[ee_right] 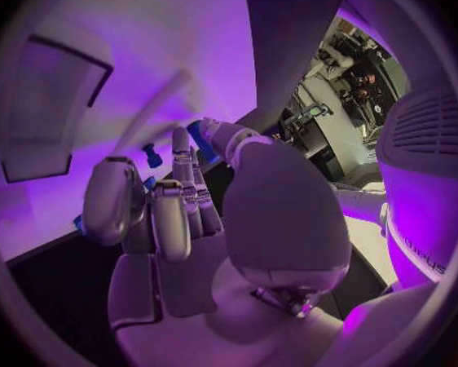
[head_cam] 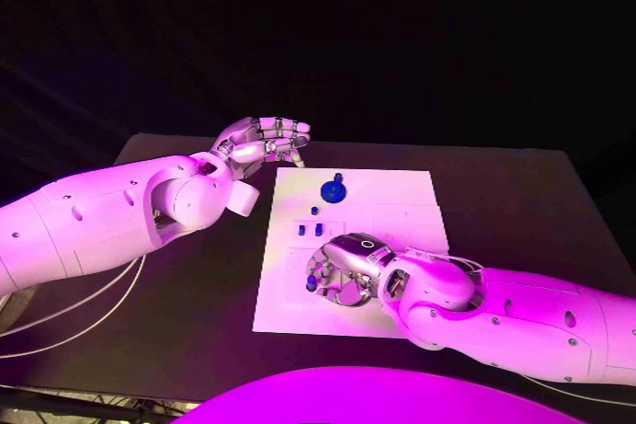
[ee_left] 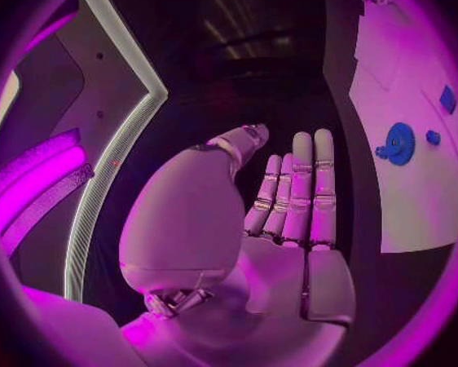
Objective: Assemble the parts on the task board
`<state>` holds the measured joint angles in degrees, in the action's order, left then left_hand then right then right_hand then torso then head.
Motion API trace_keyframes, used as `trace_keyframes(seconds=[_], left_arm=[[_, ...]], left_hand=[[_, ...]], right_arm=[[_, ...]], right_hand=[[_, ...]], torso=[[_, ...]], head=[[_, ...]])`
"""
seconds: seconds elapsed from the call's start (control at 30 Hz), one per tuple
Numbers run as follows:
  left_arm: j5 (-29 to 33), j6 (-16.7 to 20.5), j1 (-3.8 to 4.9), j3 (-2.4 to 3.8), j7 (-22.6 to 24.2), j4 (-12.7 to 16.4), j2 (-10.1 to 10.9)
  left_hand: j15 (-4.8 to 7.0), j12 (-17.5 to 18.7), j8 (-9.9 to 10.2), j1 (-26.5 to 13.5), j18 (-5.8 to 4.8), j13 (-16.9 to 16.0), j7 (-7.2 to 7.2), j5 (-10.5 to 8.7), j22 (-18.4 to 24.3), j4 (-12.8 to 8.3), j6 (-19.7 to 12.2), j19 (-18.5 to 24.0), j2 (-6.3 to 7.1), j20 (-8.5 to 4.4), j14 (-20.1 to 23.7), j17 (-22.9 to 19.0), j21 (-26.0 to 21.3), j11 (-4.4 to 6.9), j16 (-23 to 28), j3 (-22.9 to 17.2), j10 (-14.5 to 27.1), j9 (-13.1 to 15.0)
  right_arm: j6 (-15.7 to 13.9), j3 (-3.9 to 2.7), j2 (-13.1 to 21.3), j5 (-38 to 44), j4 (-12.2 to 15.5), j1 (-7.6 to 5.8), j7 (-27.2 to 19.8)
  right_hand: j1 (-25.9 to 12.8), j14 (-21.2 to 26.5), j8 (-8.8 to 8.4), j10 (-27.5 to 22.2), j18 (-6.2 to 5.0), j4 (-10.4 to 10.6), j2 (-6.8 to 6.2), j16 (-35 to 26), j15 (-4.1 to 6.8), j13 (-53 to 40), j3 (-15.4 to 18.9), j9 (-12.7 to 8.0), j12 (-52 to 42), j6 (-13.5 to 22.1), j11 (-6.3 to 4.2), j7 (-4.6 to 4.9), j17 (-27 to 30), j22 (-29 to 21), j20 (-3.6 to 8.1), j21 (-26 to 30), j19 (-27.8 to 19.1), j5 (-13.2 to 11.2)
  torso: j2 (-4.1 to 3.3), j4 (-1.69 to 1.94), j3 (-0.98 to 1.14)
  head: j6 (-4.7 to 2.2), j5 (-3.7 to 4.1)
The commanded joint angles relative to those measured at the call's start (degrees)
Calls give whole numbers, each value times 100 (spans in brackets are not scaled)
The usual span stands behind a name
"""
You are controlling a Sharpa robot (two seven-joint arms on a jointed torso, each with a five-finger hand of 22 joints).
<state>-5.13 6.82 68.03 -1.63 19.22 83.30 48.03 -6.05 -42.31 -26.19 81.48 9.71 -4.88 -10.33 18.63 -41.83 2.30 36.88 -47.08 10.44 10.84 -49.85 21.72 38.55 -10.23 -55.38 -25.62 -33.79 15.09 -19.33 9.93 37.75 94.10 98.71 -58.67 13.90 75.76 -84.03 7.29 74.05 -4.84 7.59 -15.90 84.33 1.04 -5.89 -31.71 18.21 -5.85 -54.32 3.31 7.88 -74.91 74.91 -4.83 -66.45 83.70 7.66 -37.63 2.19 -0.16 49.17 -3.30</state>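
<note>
The white task board point(head_cam: 398, 189) lies in the middle of the black table. A blue gear point(head_cam: 335, 192) sits near its far edge, with small blue parts point(head_cam: 311, 229) a little nearer; the gear point(ee_left: 399, 143) also appears on the board in the left wrist view. My right hand point(head_cam: 347, 268) is low over the board's near half, fingers curled. A small blue part point(ee_right: 197, 131) sits between its thumb and a fingertip, and a blue part point(head_cam: 312, 281) peeks out at the fingertips. My left hand point(head_cam: 263, 139) is raised beyond the board's far left corner, fingers stretched out, holding nothing.
The black table point(head_cam: 173, 286) extends left and right of the board. My left arm point(head_cam: 107, 222) lies over the table's left side and my right arm point(head_cam: 516, 314) over its near right side. A blue peg point(ee_right: 151, 155) stands on the board ahead of the right hand.
</note>
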Motion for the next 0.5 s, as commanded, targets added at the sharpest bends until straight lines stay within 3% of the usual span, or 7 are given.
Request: trace_keyframes(seconds=[0.03, 0.27, 0.5], left_arm=[[-4, -97, 2, 4, 22, 15, -3], [-5, -101, 2, 3, 20, 15, 0], [-6, -111, 2, 1, 14, 14, 8]], left_hand=[[-4, -20, -33, 11, 61, 6, -194, 32, -6, -3, -33, 14, -47, 39, 30, -6, -29, 0, 16, 11, 43, -5], [-4, -20, -33, 11, 61, 6, -194, 32, -6, -3, -33, 14, -47, 39, 30, -6, -29, 0, 16, 11, 43, -5], [-8, -21, -48, 13, 61, 10, -182, 32, -6, -5, -43, 16, -50, 42, 35, -10, -32, -5, 18, 9, 66, -10]], right_arm=[[-69, 3, 15, 31, 34, 6, -15], [-275, 3, 80, -3, 127, 6, -62], [-954, -5, 298, -228, 317, 2, -286]], right_hand=[[-18, -319, -30, 24, 77, -12, -38, 22, 4, -8, 32, -8, 21, 39, -17, -14, -84, 966, -4, -9, -5, 10], [-4, -323, -16, 73, 85, -26, -13, 30, 17, -35, 43, 1, -4, 14, -32, -23, -100, 978, 6, -57, 10, 23], [14, -327, -24, 230, 88, -65, -19, 38, 51, -132, 102, 5, -96, 21, -73, -42, -113, 983, 34, -79, 21, 34]], torso=[[-3, -1, 2], [1, 0, 2], [6, -7, 0]], head=[[1, 7], [-8, 21], [-36, 51]])
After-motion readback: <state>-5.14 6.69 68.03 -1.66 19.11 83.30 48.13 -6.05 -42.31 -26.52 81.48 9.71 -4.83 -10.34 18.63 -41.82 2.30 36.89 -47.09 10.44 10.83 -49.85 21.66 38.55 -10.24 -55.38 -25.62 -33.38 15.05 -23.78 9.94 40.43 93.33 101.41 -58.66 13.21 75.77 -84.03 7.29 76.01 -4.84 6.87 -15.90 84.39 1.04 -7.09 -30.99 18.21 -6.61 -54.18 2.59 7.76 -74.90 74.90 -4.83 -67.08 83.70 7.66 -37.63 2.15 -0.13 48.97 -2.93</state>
